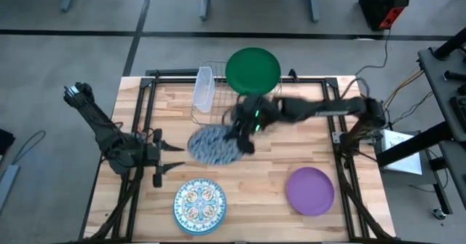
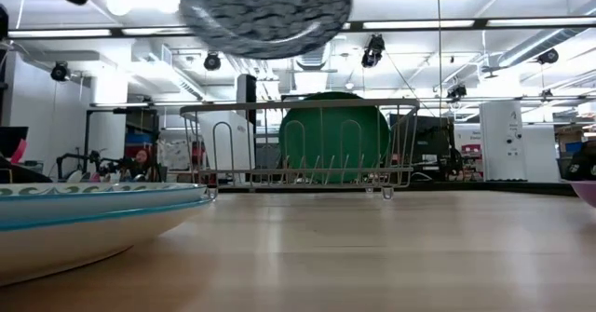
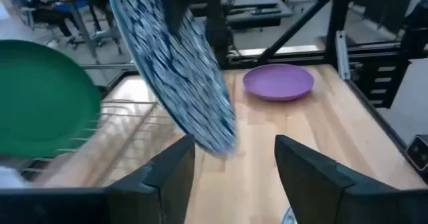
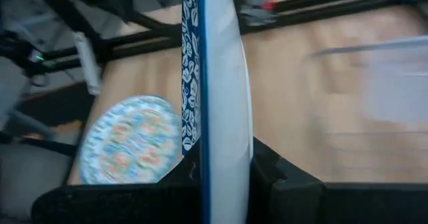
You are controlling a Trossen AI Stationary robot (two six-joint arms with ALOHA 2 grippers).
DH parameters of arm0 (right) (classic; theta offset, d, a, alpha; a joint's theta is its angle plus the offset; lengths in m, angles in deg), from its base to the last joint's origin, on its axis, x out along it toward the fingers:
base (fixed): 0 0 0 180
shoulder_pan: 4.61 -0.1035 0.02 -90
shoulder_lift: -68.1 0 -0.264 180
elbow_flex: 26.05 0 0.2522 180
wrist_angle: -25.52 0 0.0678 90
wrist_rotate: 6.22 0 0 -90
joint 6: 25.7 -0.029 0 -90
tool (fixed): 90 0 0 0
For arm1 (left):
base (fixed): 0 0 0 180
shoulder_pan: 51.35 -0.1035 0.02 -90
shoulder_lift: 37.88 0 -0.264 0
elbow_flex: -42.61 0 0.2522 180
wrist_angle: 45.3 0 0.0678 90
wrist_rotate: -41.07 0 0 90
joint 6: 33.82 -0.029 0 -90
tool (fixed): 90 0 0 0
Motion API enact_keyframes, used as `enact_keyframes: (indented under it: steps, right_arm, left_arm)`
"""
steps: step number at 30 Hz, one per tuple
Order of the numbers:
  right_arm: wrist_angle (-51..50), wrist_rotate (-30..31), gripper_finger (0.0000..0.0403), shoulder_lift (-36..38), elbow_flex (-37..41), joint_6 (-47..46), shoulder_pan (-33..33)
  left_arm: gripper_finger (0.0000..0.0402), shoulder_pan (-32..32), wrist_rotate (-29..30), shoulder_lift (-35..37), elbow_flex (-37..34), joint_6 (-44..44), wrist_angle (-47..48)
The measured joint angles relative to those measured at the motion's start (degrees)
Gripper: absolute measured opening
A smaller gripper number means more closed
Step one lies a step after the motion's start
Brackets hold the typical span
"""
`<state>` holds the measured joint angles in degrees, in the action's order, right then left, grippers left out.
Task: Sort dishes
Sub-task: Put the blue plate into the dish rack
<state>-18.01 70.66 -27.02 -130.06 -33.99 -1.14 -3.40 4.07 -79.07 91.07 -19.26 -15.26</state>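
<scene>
The right end effector (image 1: 244,131) was clamped on the rim of a blue-and-white patterned plate (image 1: 215,144), holding it clear of the worktop (image 1: 277,164) just near of the wire rack (image 1: 218,98); in the right wrist view the plate (image 4: 217,97) stood edge-on between the fingers, its pale back to one side. The step in hand looked like carrying this plate to the rack, where the large green plate (image 1: 253,70) already stood on edge at the far side. The next move would call for keeping the plate upright, lining its edge with a free slot among the wires and lowering it without striking the green plate or the clear tub (image 1: 203,89) at the rack's left. The left end effector (image 1: 169,157) waited at the left of the worktop, its fingers spread wide and holding nothing. A second patterned plate (image 1: 199,205) lay flat by the near edge, wholly on the worktop, and the purple plate (image 1: 310,190) lay at near right, well apart from the others. The middle of the worktop between rack and near plates was bare, giving room to swing; the rack sat close to the far edge
</scene>
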Motion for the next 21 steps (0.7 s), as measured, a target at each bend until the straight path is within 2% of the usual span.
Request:
enact_keyframes:
  steps: [2,4,11,14,16,21]
  right_arm:
    - [-5.18,-0.18,0.0025,2.39,-2.72,6.1,3.0]
    - [-9.5,-0.32,0.0025,4.3,-5.49,16.16,5.77]
    - [-15.22,-0.63,0.0025,5.8,-13.15,48.93,12.91]
    - [-18.43,-1.01,0.0023,3.98,-17.09,62.37,15.38]
    - [-24.11,-0.98,0.0023,1.43,-20.5,68.27,16.88]
    - [-33.04,0.12,0.0023,-5.0,-26.15,88.47,19.28]
  left_arm:
    - [0.0201,0.0,0.53,0.47,2.94,1.08,6.5]
    - [0.0203,0.0,0.64,0.66,5.2,0.71,10.13]
    - [0.0203,0.0,4.95,1.41,8.42,-5.12,11.77]
    - [0.0203,0.0,8.7,1.66,8.44,-5.52,11.69]
    - [0.0203,-0.01,11.01,1.58,8.14,-5.46,11.74]
    - [0.0203,-0.04,13.4,1.55,7.91,-4.22,11.7]
